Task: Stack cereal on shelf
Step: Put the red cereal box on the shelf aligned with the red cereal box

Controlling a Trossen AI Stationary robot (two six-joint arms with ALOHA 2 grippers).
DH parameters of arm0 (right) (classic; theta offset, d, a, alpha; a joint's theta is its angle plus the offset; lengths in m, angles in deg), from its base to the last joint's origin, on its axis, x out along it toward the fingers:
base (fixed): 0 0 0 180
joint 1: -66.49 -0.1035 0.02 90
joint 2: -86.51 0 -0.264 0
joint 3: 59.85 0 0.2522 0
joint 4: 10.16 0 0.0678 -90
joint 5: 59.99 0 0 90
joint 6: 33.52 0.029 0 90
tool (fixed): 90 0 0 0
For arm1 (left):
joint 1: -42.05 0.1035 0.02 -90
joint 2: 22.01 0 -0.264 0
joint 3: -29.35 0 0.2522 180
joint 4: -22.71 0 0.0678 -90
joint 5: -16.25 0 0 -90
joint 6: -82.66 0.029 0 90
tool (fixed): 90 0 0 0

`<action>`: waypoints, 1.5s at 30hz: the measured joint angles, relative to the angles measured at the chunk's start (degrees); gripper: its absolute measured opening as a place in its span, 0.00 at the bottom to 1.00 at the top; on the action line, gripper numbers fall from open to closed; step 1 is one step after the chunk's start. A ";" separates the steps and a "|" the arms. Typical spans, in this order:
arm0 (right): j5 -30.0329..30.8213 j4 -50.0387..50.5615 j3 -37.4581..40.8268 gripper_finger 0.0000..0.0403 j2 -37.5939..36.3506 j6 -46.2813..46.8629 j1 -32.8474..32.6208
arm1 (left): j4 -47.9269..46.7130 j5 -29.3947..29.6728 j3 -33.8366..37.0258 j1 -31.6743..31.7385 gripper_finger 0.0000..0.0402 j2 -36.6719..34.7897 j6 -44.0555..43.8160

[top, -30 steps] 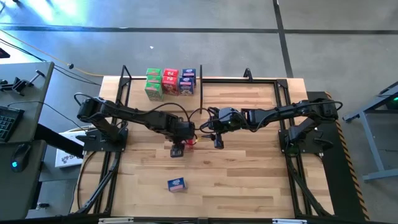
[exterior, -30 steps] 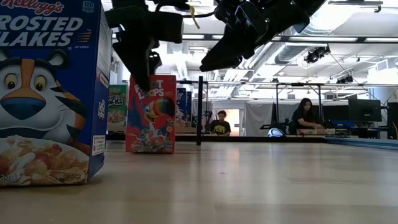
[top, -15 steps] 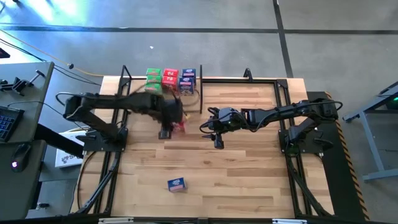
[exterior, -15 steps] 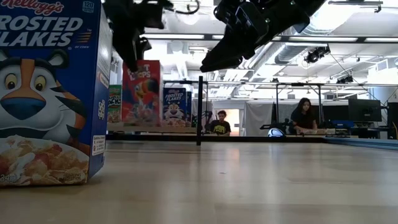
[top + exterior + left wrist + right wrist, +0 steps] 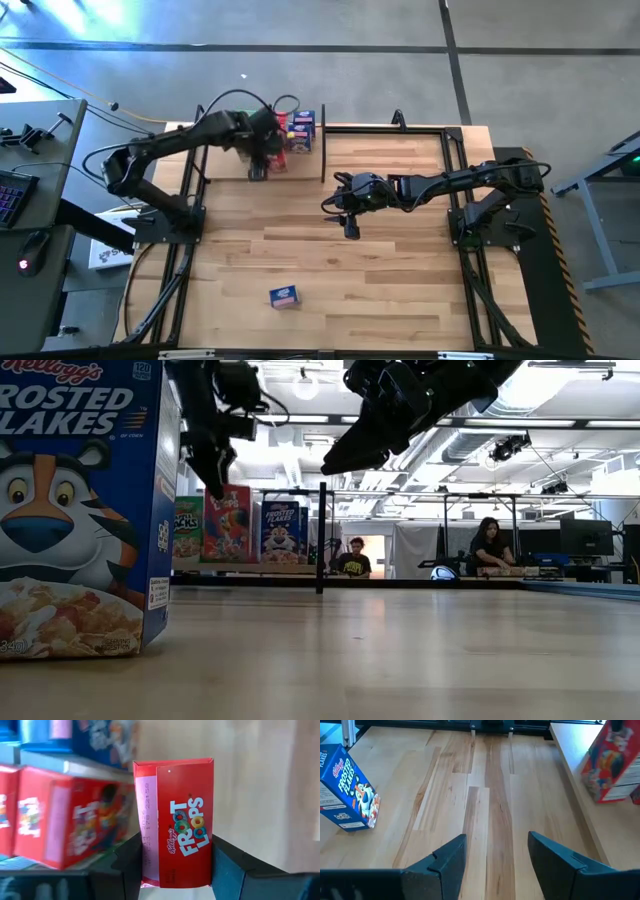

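My left gripper (image 5: pixel 266 152) is shut on a red Froot Loops cereal box (image 5: pixel 177 840) at the shelf (image 5: pixel 250 568) on the table's far left. In the low view this red box (image 5: pixel 228 523) stands level with a green box (image 5: pixel 187 525) and a blue box (image 5: pixel 282 530) in the shelf row. Another red box (image 5: pixel 65 827) and a blue one (image 5: pixel 100 735) show beside it. One blue Frosted Flakes box (image 5: pixel 285 296) stands upright on the tabletop near the near edge. My right gripper (image 5: pixel 345 215) hangs open over the table's middle, touching nothing. My left gripper pinches the red box at its top end (image 5: pixel 150 870), one finger (image 5: pixel 127 865) on each broad face, across the narrow top flap. The fingers come from above, pointing down. The box hangs upright below them; whether its bottom touches the shelf plank, I cannot tell.
A black upright divider (image 5: pixel 322 150) stands at the shelf's right end. Black frame rails (image 5: pixel 400 128) run along the table's far and side edges. Bare wood planks (image 5: pixel 485 795) lie between the right gripper and the blue box (image 5: pixel 347 790). People sit in the room behind (image 5: pixel 490 545).
My left gripper has risen from the table's middle and swung toward the far left, carrying the red box up off the tabletop and over to the shelf row. It has closed on the box.
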 joint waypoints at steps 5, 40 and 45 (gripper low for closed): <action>0.00 -0.01 0.00 0.50 0.00 0.00 0.02 | 1.24 -0.48 0.00 3.84 0.42 0.67 4.36; 0.02 0.01 0.00 0.50 0.00 0.00 0.01 | 3.47 13.29 0.00 1.74 0.61 -1.44 7.45; 1.10 0.01 0.00 0.50 0.00 -0.72 0.00 | 3.38 16.92 0.00 0.33 0.61 -4.87 5.49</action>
